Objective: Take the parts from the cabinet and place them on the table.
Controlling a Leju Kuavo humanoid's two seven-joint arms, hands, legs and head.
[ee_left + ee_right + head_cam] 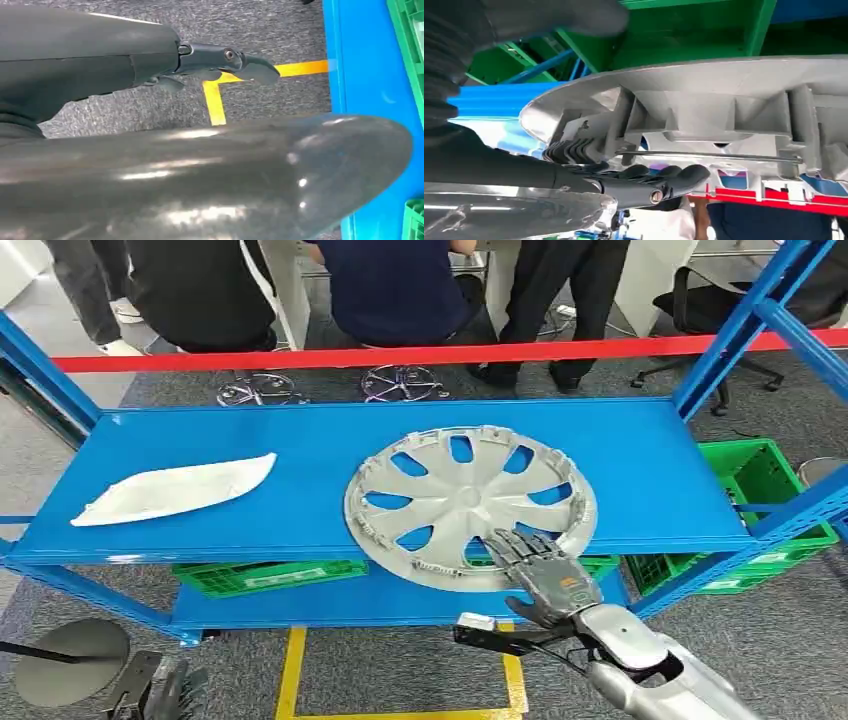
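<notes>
A silver hubcap (468,502) lies on the blue cabinet shelf (300,455), its near edge hanging over the shelf's front. My right hand (543,578) grips that near rim, fingers spread over the top face. In the right wrist view the hubcap's ribbed rim (704,115) sits between the thumb and the dark fingers (659,177). A white curved part (175,490) rests on the shelf's left side. My left hand (160,690) hangs low beside the cabinet, holding nothing, with a finger (225,57) stretched out over the carpet.
Green crates (262,575) (760,490) stand on the lower shelf and at the right. Blue uprights (745,325) frame the cabinet. A red tape (400,355) runs behind it, with people and chairs beyond. A yellow line (290,670) marks the carpet.
</notes>
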